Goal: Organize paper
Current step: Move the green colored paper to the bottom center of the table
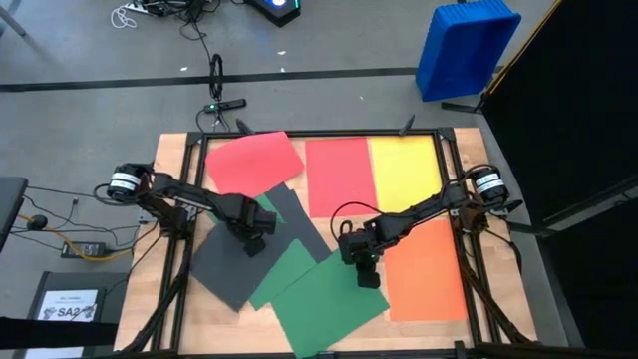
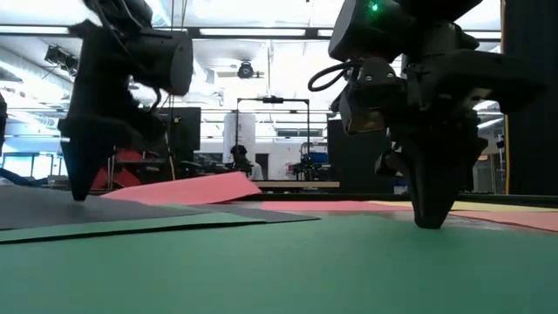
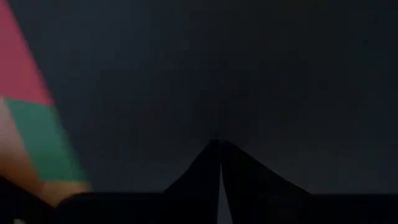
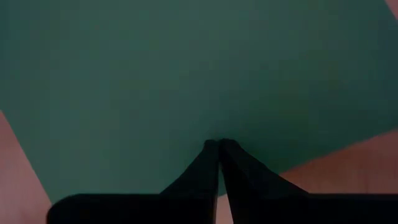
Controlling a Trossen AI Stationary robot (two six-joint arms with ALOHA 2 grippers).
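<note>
Several coloured sheets lie flat on the table: a tilted red one [image 1: 254, 163], a second red one [image 1: 339, 177], yellow [image 1: 404, 172], orange [image 1: 424, 271], dark grey [image 1: 231, 267], and two overlapping green ones [image 1: 329, 304]. My left gripper [image 1: 255, 245] [image 3: 219, 146] is shut, tips down on the dark grey sheet. My right gripper [image 1: 368, 278] [image 4: 219, 143] is shut, tips down on the upper green sheet near the orange one. In the low view the left gripper [image 2: 80, 190] and the right gripper [image 2: 430, 220] both point down at the sheets. My left gripper presses its shut fingertips [image 3: 211, 155] down on the dark grey sheet [image 3: 217, 118] from above, near the sheet's upper middle; the sheet lies flat on the table. My right gripper presses its shut fingertips [image 4: 211, 152] down on the green sheet [image 4: 217, 112] from above, close to its right-hand edge [image 1: 379, 289]; the sheet lies flat over other paper.
A black frame [image 1: 189, 199] runs round the wooden table. Beyond the far edge, a blue bin [image 1: 467, 45] and cables lie on the floor. A small white printed sheet marked SA2 [image 1: 68, 307] lies off the table's left near corner.
</note>
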